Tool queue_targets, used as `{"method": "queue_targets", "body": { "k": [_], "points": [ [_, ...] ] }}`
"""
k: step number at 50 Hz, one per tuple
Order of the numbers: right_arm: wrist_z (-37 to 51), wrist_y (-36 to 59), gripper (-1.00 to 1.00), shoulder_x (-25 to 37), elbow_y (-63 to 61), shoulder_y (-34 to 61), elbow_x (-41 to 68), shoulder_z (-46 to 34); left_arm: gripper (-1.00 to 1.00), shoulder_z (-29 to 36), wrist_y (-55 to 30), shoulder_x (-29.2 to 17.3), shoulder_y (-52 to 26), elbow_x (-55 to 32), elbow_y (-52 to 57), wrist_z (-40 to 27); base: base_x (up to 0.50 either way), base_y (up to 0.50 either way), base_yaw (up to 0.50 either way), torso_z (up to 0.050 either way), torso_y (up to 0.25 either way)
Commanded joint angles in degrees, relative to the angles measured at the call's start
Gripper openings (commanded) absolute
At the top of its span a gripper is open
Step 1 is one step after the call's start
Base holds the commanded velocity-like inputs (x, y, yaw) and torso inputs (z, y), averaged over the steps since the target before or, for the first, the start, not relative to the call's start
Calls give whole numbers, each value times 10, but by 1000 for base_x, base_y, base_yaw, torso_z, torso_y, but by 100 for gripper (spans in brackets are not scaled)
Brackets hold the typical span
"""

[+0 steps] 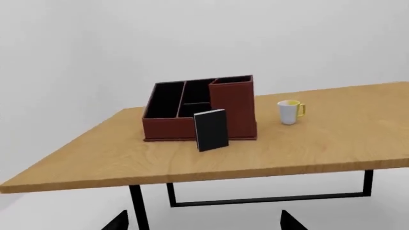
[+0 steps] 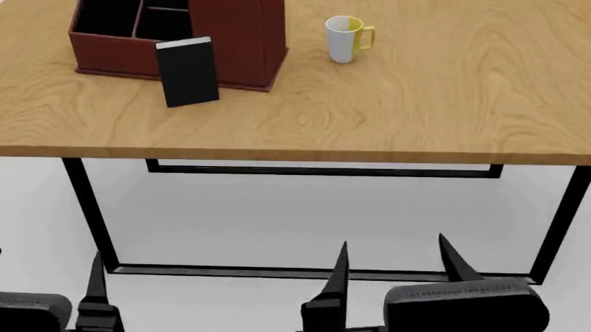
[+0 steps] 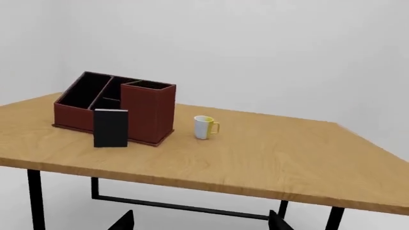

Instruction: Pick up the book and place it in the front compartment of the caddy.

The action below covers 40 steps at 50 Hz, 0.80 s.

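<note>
The black book (image 2: 187, 72) stands upright on the table, free just in front of the red-brown caddy (image 2: 242, 41). It also shows in the left wrist view (image 1: 211, 130) and the right wrist view (image 3: 110, 128). The caddy (image 1: 233, 108) has a tall section on its right. Its middle column is split by a cross divider; the front compartment (image 1: 197, 92) lies on the near side and is empty. My left gripper (image 1: 204, 223) and right gripper (image 2: 395, 266) are open and empty, low in front of the table's near edge, well short of the book.
A white mug (image 2: 344, 39) with a yellow inside and handle stands right of the caddy. The wooden table (image 2: 416, 104) rests on a black metal frame (image 2: 323, 169). White floor and wall surround it.
</note>
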Motion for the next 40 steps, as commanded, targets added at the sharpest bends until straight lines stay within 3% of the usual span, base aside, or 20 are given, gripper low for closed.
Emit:
{"method": "queue_targets", "body": {
  "k": [1, 10, 12, 14, 15, 17, 19, 20, 22, 23, 26, 34, 40],
  "points": [
    [-5, 190, 100, 5, -136, 71, 13, -3, 100, 3, -157, -14, -36, -6, 137, 2, 0, 0, 0, 0, 0],
    [17, 259, 100, 17, -171, 115, 48, -2, 100, -4, -249, -18, -73, -15, 206, 4, 0, 0, 0, 0, 0],
    [79, 263, 100, 45, -171, 127, 132, 9, 100, -6, -273, -19, -83, -17, 223, 5, 0, 0, 0, 0, 0],
    [205, 262, 100, 101, -171, 147, 299, 26, 100, -8, -285, -21, -91, -22, 230, 4, 0, 0, 0, 0, 0],
    [291, 264, 100, 160, -171, 197, 385, 43, 100, -10, -291, -52, -120, -82, 231, -43, 0, 0, 0, 0, 0],
    [439, 257, 100, 197, -171, 225, 557, 43, 100, -20, -270, -176, -152, -254, 231, -214, 0, 0, 0, 0, 0],
    [474, 253, 100, 209, -170, 237, 636, 41, 100, -9, -245, -234, -175, -426, 231, -383, 0, 0, 0, 0, 0],
    [492, 254, 100, 215, -170, 246, 658, 39, 100, -2, -235, -249, -182, -512, 230, -407, 0, 0, 0, 0, 0],
    [522, 252, 100, 224, -169, 261, 695, 38, 100, 8, -222, -267, -191, -547, 230, -432, 0, 0, 0, 0, 0],
    [580, 248, 100, 241, -171, 290, 759, 33, 100, 20, -195, -298, -203, -581, 231, -465, 0, 0, 0, 0, 0],
    [603, 240, 100, 251, -168, 296, 778, 20, 100, 41, -165, -325, -210, -602, 229, -494, 0, 0, 0, 0, 0],
    [620, 237, 100, 262, -165, 304, 776, -3, 100, 60, -145, -338, -210, -600, 225, -504, 0, 0, 0, 0, 0],
    [628, 235, 100, 267, -164, 308, 777, -16, 100, 69, -134, -344, -208, -597, 222, -507, 0, 454, 0, 0, 0]
  ]
}}
